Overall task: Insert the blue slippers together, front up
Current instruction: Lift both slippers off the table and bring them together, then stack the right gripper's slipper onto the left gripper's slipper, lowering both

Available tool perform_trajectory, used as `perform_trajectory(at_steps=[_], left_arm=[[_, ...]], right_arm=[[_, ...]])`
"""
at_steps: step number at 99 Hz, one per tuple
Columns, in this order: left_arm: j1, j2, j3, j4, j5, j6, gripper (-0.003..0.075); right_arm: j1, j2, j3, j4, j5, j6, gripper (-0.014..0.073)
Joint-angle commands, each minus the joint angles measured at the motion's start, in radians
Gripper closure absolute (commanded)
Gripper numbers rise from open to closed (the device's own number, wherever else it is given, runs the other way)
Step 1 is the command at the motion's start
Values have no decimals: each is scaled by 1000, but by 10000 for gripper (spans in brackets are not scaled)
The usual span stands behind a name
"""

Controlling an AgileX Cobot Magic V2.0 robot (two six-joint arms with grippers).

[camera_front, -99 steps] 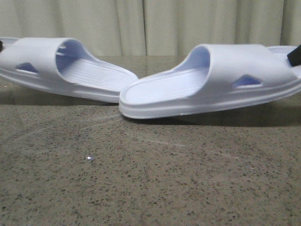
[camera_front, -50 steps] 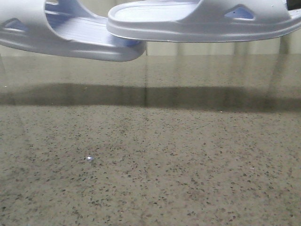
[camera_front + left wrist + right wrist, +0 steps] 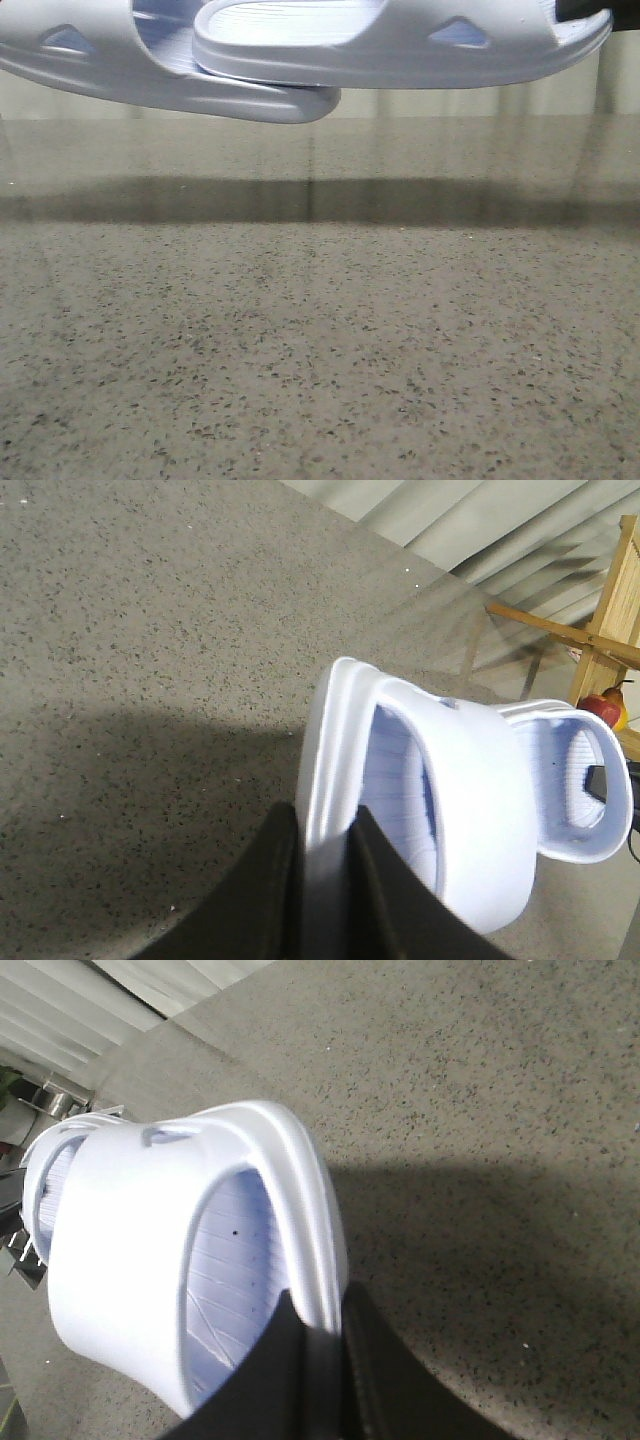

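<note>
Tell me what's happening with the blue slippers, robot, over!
Left gripper shut on left slipper. Right gripper shut on right slipper. Both held above the table, toes overlapping. Nothing in the way.

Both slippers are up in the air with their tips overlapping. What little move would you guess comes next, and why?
Probably bringing the two arms a bit closer. In the front view the right slipper already overlaps the left slipper, its end near that strap's opening. Each gripper, left and right, is clamped on its slipper's rim, and both hang clear above the table, so pushing further in looks feasible.
</note>
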Motion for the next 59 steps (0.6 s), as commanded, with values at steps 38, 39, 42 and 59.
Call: perform_trajectory(at_steps=[38, 39, 42, 59], left_arm=[[-31, -36, -24, -144, 82, -11, 705], [-31, -36, -24, -144, 82, -11, 704], [-38, -36, -24, -145, 82, -11, 704], [-74, -32, -24, -146, 82, -9, 704]], right_arm=[[124, 126, -34, 230, 5, -147, 701], [127, 133, -36, 233, 5, -149, 701], [143, 147, -42, 235, 5, -157, 701], [220, 240, -117, 238, 29, -178, 701]])
